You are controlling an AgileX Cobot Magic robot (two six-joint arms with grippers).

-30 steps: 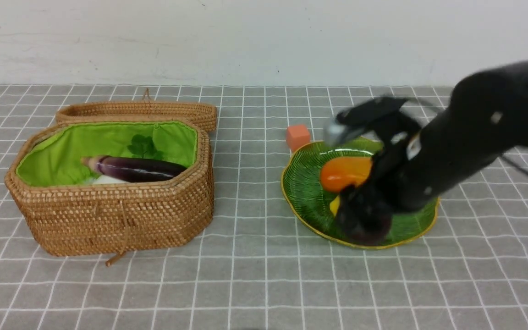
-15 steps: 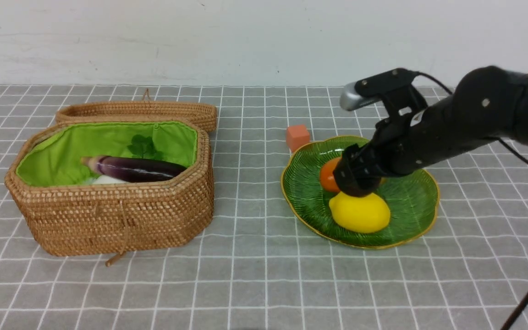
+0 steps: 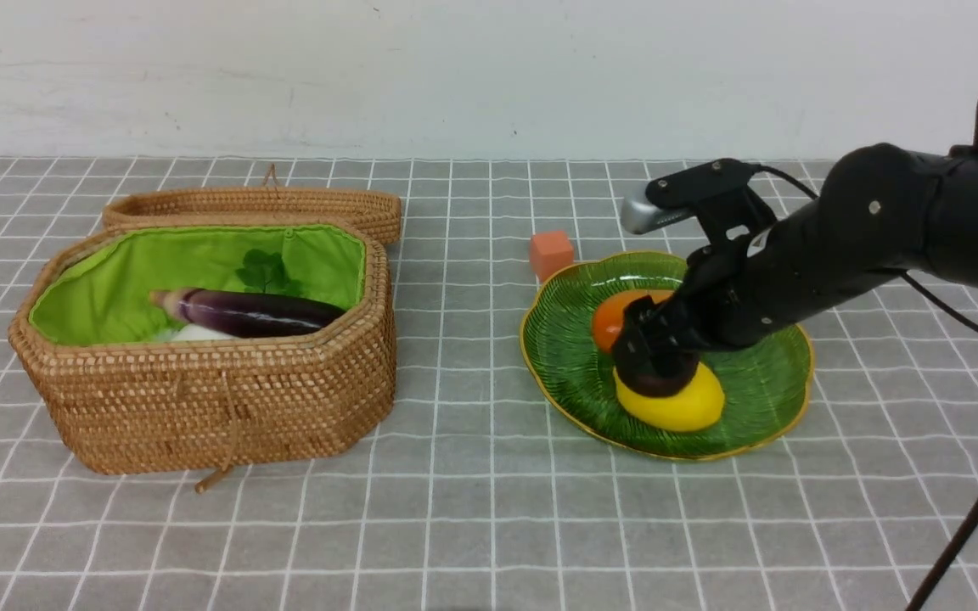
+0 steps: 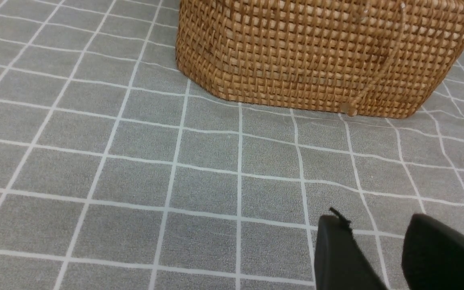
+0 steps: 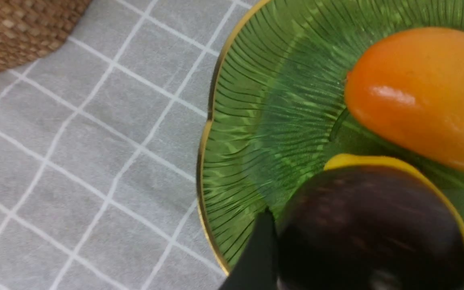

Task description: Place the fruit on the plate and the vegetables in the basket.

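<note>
Right gripper (image 3: 657, 361) sits over the plate (image 3: 570, 356), jaws spread wide around the maroon fruit (image 5: 371, 229), which rests atop the lemon (image 3: 684, 407) (a release, I'd judge). The orange fruit (image 3: 612, 318) lies lengthwise across the plate, just behind. Left gripper (image 4: 377, 249) stands slightly parted, empty, near the basket (image 4: 316, 52), where the eggplant (image 3: 251, 312) lies along its length.

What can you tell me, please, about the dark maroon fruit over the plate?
The dark maroon fruit is small, round and smooth, with a glossy, nearly black skin faintly streaked reddish brown. It sits between the fingers of the right gripper, directly above the yellow lemon and apparently resting on it, over the green ribbed plate. The orange fruit lies just beside it. Whether the fingers press it cannot be told.
</note>
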